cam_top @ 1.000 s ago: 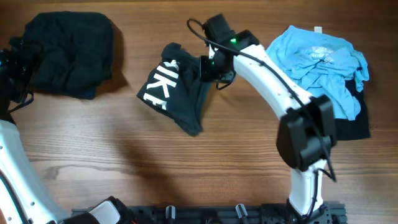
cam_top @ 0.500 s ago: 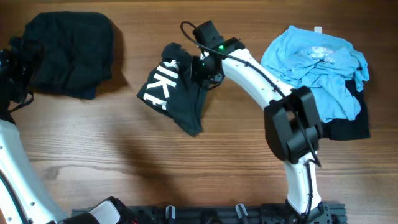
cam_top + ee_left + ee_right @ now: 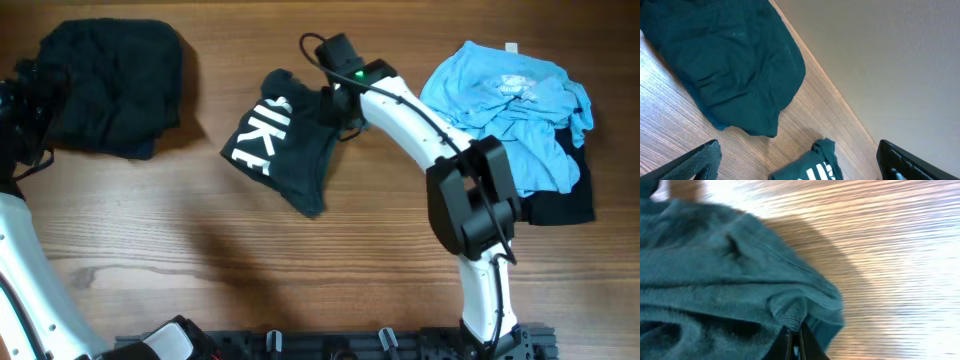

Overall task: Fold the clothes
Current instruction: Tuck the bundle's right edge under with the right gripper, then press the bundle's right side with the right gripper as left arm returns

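Wooden table (image 3: 200, 260): carries three groups of clothes. R side: crumpled light-blue garment (image 3: 510, 100) lying on top of a black garment (image 3: 560, 205), whose edge shows below and to the R of it. Upper L corner: dark bundle (image 3: 110, 85), roughly squared off; the L wrist view shows it as dark teal with a rounded lower edge. Centre, slightly L of mid-table: dark lettered garment (image 3: 285, 150), bunched into a rough wedge, white block letters facing up on its L half, well apart from both other groups. Right arm (image 3: 420, 120): reaches from the front edge across to the top R corner of the lettered garment. Left arm (image 3: 20, 250): at the L table edge, near the dark bundle. Right gripper (image 3: 794, 340): jaws almost fully closed, pinching a fold of the lettered garment's hem between the fingers (image 3: 785, 342); cloth drapes over the tips. Left gripper (image 3: 797, 150): jaws spread wide, nothing between them, no cloth contact; it hangs above the table.
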Robot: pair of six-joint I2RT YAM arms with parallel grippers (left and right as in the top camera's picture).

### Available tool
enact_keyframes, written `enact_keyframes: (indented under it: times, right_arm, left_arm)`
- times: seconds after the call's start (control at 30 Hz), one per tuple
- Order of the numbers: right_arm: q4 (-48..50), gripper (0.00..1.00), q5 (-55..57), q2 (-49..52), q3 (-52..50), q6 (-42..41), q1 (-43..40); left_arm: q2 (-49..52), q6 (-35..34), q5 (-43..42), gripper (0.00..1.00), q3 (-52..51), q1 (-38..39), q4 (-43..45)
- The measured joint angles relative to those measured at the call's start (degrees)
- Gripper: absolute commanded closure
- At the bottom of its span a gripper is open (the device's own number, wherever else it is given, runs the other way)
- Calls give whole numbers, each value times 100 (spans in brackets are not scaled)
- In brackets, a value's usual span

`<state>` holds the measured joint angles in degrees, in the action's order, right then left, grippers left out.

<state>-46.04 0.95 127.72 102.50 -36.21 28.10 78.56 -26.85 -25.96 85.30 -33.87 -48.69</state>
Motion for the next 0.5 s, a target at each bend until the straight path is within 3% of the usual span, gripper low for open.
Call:
enact_keyframes:
  times: [0.17,0.27,0.3,0.5]
  right_arm:
    - [-120,95,63,0,0,57,-407]
    - [-192,18,13,0,0,337,-496]
    - [-258,3,-101,0,0,522,-501]
    - [-909,0,-745,-24,0,1064,-527]
  left_arm:
    - [-2,105,0,0,0,0,-33]
    - [0,326,4,0,0,0,-164]
    - [-2,428,17,0,0,0,-210]
    - [61,1102,44,0,0,122,-463]
